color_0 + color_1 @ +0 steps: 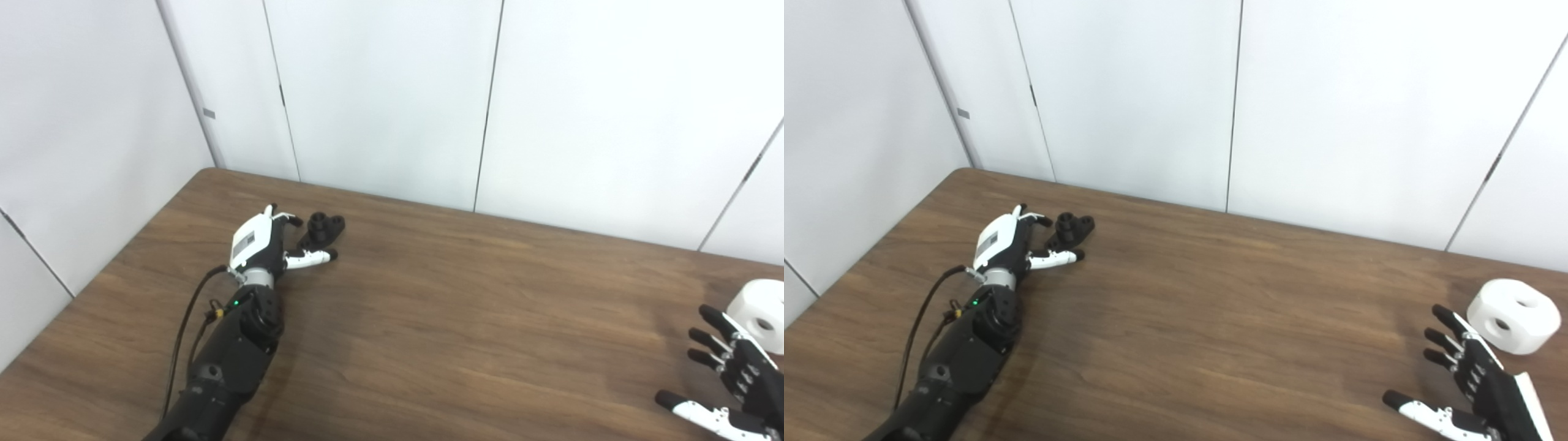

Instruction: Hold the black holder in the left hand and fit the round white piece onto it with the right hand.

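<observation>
In the left eye view, the small black plastic holder (pixel 323 229) with round sockets sits on the brown wood-grain table (pixel 429 318) near its far left corner. It looks stiff, light and knobbly, so a wrap around its lower body should suit it, leaving the top free. The left hand (pixel 266 242) lies on its side against it, the thumb on the near side of the holder and the fingers curled towards it from the far side. The hold has not closed yet.

In the right eye view, the round white plastic piece (pixel 1513 315), a thick drum with holes in its top and side, stands near the table's right edge. It seems rigid, smooth and rather slippery, and is best taken across its curved wall. The right hand (pixel 1476 383) rests just before it, palm facing left, fingers spread, holding nothing and apart from it.
</observation>
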Robot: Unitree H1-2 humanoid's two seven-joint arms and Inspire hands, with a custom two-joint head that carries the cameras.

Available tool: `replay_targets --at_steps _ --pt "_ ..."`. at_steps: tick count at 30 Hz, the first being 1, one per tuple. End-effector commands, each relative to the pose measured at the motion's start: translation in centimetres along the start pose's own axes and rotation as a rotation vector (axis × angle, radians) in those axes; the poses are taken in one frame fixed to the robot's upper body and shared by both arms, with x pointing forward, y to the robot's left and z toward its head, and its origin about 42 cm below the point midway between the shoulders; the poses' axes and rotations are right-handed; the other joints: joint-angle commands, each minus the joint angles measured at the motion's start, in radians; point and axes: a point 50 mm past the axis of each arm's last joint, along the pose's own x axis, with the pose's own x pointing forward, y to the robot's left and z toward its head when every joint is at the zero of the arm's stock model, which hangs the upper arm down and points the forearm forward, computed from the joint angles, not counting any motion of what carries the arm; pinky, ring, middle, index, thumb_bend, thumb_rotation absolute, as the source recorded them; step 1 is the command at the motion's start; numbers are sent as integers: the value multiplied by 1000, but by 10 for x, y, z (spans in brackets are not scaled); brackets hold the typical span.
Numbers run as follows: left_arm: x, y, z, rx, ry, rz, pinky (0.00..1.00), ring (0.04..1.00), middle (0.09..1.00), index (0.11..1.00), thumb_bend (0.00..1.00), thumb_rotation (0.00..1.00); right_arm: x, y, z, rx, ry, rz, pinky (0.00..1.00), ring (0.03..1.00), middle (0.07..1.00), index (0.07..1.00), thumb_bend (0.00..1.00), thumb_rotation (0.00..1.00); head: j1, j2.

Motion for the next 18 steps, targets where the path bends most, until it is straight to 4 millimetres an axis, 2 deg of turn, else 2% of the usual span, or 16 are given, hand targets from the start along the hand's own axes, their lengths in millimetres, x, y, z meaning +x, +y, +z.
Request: replay_targets --at_steps 1,18 --pt "13 14 18 -32 -45 52 1000 1000 1000 738 949 351 5 -6 16 -16 -74 -2 787 852 926 863 690 41 -1 2" --pt "17 -6 24 -79 -36 15 1000 1000 1000 714 943 354 2 -6 23 -17 -75 -5 766 843 917 853 677 29 -13 16"
